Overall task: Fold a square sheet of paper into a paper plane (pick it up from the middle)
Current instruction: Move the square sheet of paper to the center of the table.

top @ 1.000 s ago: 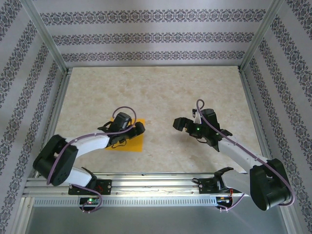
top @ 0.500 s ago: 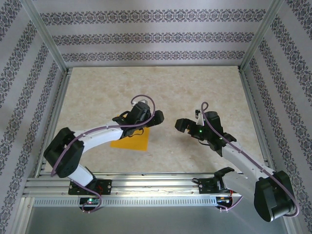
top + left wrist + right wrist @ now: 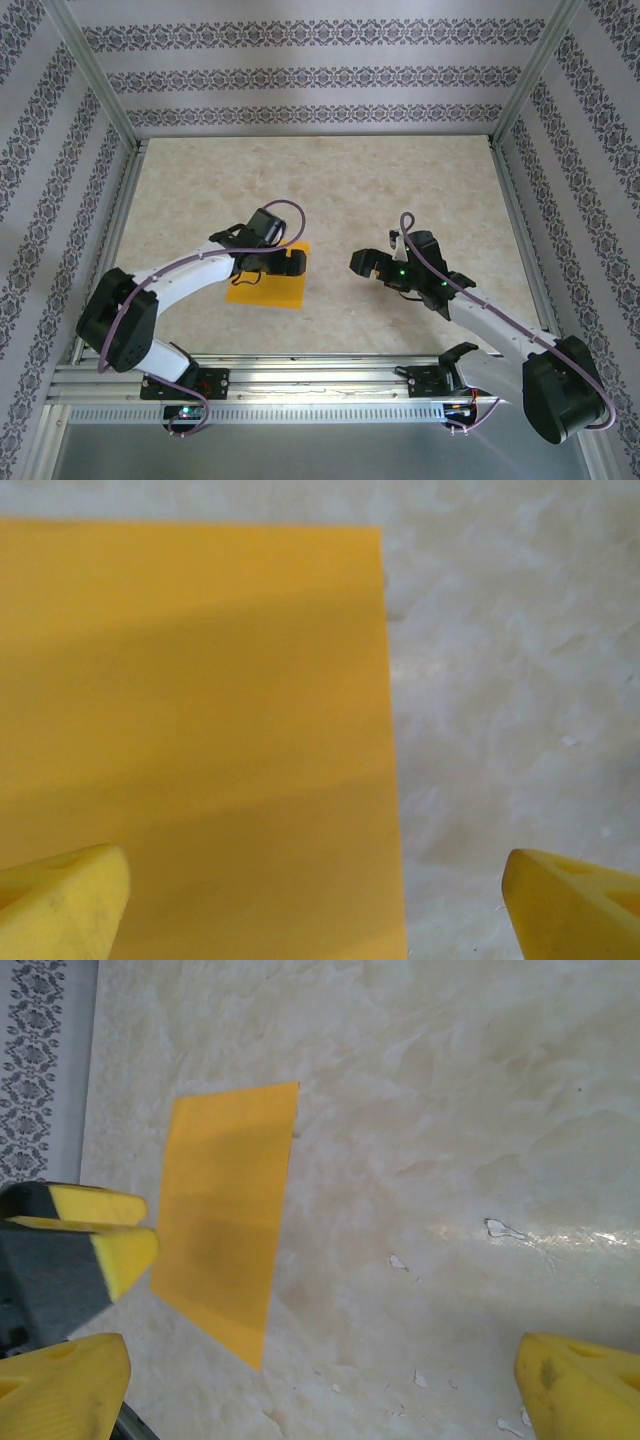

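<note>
the square sheet of paper is lying flat. the left gripper is hanging open over its right edge; the right gripper is hanging open further right.

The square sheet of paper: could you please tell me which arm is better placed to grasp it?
Left: the left gripper, open, straddles an edge of the square sheet of paper; the right gripper hangs apart.

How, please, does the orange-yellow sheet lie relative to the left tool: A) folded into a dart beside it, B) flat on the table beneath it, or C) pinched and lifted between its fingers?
B: the square sheet of paper lies flat and unfolded on the table, with the open left tool over its edge.
</note>
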Robot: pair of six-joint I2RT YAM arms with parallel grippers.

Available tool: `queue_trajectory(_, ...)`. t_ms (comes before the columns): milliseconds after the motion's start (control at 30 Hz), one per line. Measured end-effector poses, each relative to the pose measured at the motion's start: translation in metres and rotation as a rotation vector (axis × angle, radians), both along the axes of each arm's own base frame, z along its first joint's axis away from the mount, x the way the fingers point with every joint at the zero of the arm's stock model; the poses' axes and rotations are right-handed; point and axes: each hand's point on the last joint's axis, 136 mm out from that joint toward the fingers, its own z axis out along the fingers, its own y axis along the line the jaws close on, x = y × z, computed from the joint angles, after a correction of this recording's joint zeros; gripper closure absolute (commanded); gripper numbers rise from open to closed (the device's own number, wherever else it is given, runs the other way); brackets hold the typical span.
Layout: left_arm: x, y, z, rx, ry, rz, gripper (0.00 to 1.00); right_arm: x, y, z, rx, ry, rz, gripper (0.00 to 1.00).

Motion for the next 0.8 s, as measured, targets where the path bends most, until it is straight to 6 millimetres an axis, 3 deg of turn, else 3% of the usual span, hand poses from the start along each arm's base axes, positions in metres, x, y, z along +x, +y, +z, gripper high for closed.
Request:
queue_trajectory(300,-0.008,-0.013,-0.038,-0.024,0.120,0.035,0.04,0.006,-0.004,0.004,-0.009,-0.015,-0.040,0.02)
queue_trajectory(533,0.000,-0.038,-0.040,-0.091,0.105,0.060,0.04,0.007,-0.013,0.022,0.014,-0.082,-0.076,0.02)
queue_trajectory(733,0.009,-0.079,-0.035,-0.138,0.079,0.025,0.03,0.007,-0.033,0.020,0.022,-0.093,-0.142,0.02)
queue_trajectory(800,0.008,-0.084,-0.033,-0.141,0.076,0.022,0.00,0.008,-0.037,0.021,0.030,-0.094,-0.152,0.02)
